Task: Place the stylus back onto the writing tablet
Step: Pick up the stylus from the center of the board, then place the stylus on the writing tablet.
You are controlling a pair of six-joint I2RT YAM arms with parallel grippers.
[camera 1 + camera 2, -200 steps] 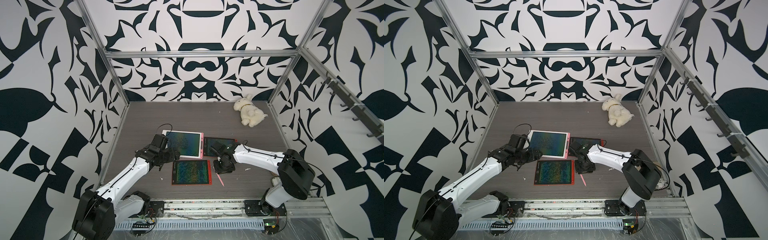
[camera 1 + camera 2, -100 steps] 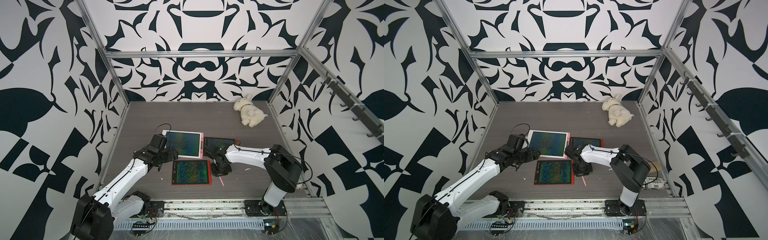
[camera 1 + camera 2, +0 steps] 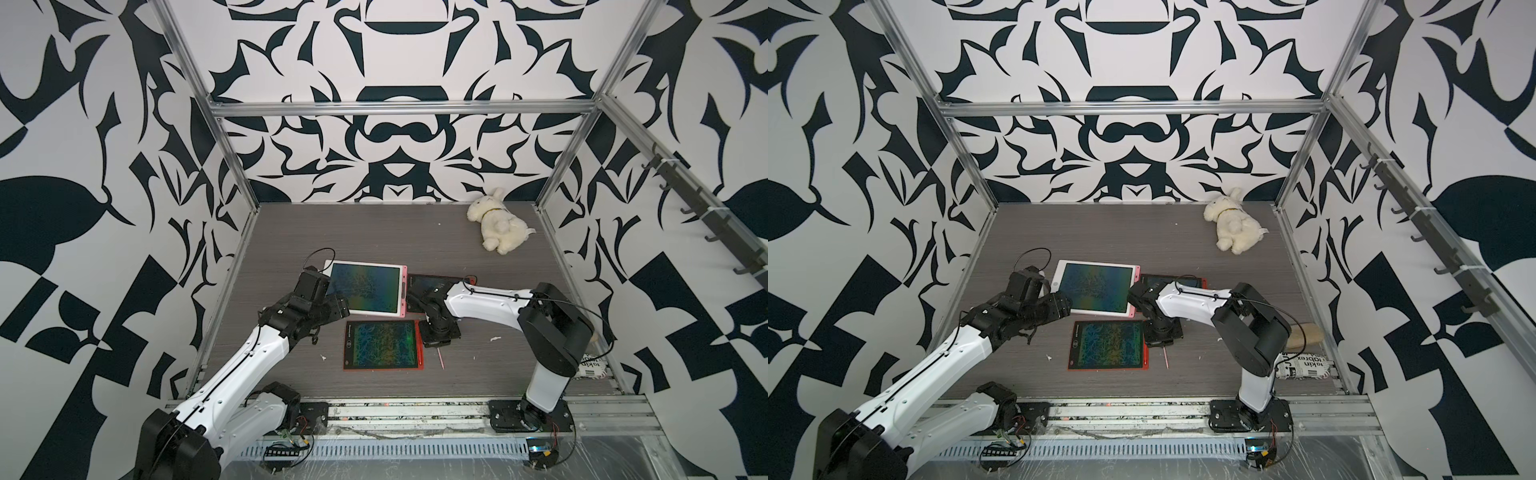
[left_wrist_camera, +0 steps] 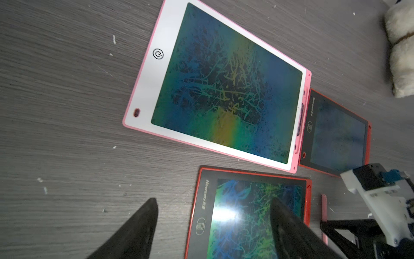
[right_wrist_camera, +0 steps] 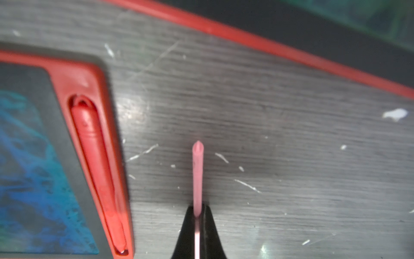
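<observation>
Pink thin plastic stylus (image 3: 440, 359) shows in both top views, low over the grey wood-grain table (image 3: 374, 232) at three o'clock of the red-framed writing tablet (image 3: 380, 344). One end is under the black right gripper (image 3: 437, 343). The pink-framed white writing tablet (image 3: 365, 293) lies at eleven o'clock, apart from it.

Left wrist view: the left gripper (image 4: 212, 233) stands wide and empty.

Right wrist view: the right gripper is clamped on the stylus, near a docked red pen (image 5: 98, 170).

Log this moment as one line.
right tool: shut on pink stylus | left tool: open, empty | pink stylus: beside red tablet
</observation>
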